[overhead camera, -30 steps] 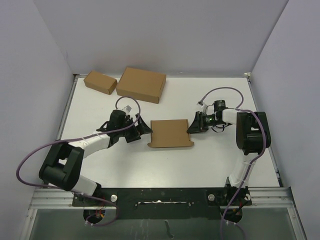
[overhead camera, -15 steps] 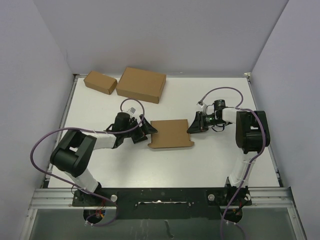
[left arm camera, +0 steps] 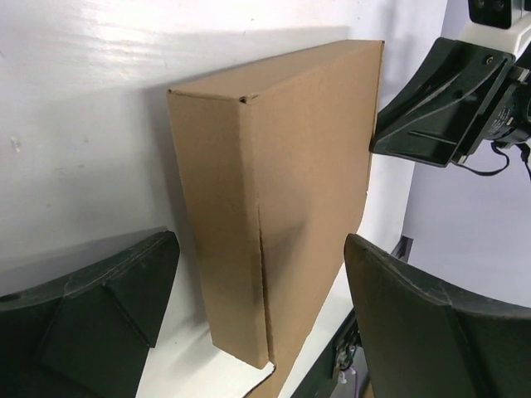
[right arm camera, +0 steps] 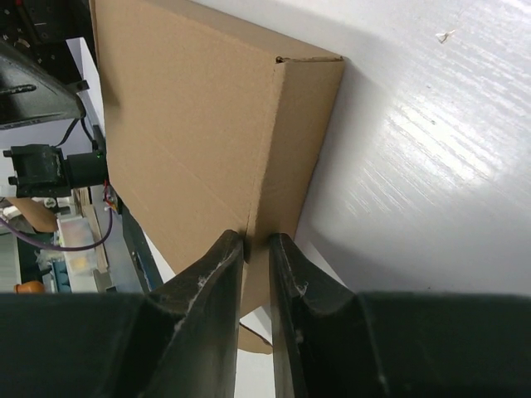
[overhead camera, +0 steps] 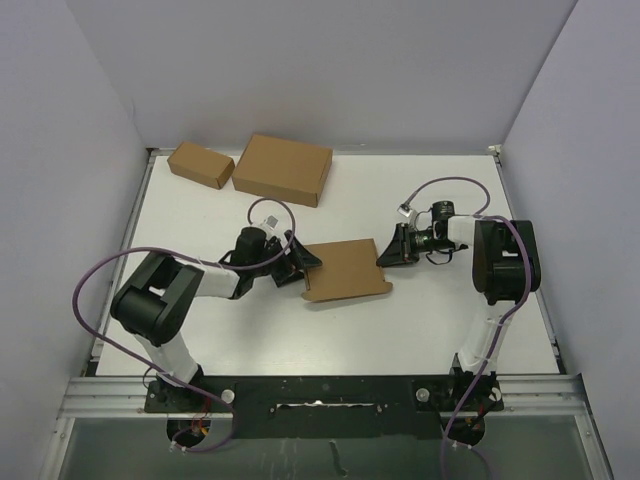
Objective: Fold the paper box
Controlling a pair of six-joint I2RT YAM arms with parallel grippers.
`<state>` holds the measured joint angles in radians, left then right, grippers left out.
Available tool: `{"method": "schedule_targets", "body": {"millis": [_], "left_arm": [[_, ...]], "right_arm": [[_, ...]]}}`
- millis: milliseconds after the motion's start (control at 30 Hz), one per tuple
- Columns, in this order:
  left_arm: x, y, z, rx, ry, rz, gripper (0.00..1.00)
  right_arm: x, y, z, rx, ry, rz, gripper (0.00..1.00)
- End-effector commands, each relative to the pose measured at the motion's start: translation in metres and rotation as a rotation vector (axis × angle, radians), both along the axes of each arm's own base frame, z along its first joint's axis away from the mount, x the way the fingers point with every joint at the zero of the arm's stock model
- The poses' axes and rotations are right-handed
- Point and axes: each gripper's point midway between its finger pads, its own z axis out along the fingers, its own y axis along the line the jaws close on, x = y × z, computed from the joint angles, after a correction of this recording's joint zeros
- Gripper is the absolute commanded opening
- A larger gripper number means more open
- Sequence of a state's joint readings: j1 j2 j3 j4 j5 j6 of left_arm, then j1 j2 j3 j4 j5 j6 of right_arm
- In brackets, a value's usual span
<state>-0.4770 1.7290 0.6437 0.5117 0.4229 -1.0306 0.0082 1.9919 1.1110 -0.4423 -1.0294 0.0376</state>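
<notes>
Top external view: the paper box (overhead camera: 346,268) lies closed and skewed mid-worktop (overhead camera: 330,335). The left end effector (overhead camera: 303,263) gapes wide around its left end. The right end effector (overhead camera: 386,252), nearly closed, meets its right edge. An uneven push could spin the box or buckle a wall.

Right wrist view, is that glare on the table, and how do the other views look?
Right wrist: yes, streaky glare on the white table, paper box sharp. Left wrist: the box throws a soft shadow onto the table beside it. Top external: even light, no glare.
</notes>
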Motion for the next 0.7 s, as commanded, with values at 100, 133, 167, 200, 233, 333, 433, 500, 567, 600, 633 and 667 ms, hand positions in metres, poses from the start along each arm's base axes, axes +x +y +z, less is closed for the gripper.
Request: {"method": "schedule_targets", "body": {"millis": [100, 133, 167, 200, 233, 333, 433, 500, 567, 600, 633, 667], "left_arm": [[-0.007, -0.012, -0.003, -0.041, 0.004, -0.003, 0.65], [-0.007, -0.013, -0.001, -0.06, 0.01, 0.004, 0.6], [-0.008, -0.014, 0.001, -0.073, 0.009, 0.006, 0.58], [-0.008, -0.014, 0.002, -0.078, 0.009, 0.009, 0.57], [-0.009, -0.015, 0.003, -0.08, 0.008, 0.011, 0.57], [-0.009, -0.016, 0.008, -0.077, 0.002, 0.019, 0.5], [-0.008, -0.017, 0.016, -0.09, -0.005, 0.027, 0.39], [-0.009, -0.018, 0.02, -0.099, -0.009, 0.029, 0.33], [-0.008, -0.017, 0.025, -0.108, -0.01, 0.036, 0.27], [-0.008, -0.017, 0.027, -0.113, -0.01, 0.04, 0.26], [-0.008, -0.017, 0.029, -0.117, -0.013, 0.044, 0.25], [-0.008, -0.017, 0.033, -0.123, -0.017, 0.048, 0.25]], "right_arm": [[0.002, -0.023, -0.036, -0.162, 0.008, -0.021, 0.15], [0.002, -0.023, -0.036, -0.161, 0.005, -0.021, 0.15], [0.002, -0.023, -0.035, -0.161, 0.003, -0.02, 0.15], [0.002, -0.023, -0.034, -0.161, 0.0, -0.019, 0.15], [0.002, -0.023, -0.034, -0.16, -0.003, -0.018, 0.15], [0.003, -0.022, -0.032, -0.154, -0.01, -0.016, 0.15], [0.005, -0.019, -0.023, -0.122, -0.034, -0.004, 0.16], [0.007, -0.016, -0.013, -0.095, -0.063, 0.007, 0.18], [0.009, -0.015, -0.003, -0.078, -0.1, 0.017, 0.2], [0.01, -0.014, 0.002, -0.071, -0.116, 0.021, 0.21], [0.011, -0.014, 0.008, -0.064, -0.133, 0.024, 0.21], [0.012, -0.014, 0.012, -0.058, -0.147, 0.024, 0.22]]}}
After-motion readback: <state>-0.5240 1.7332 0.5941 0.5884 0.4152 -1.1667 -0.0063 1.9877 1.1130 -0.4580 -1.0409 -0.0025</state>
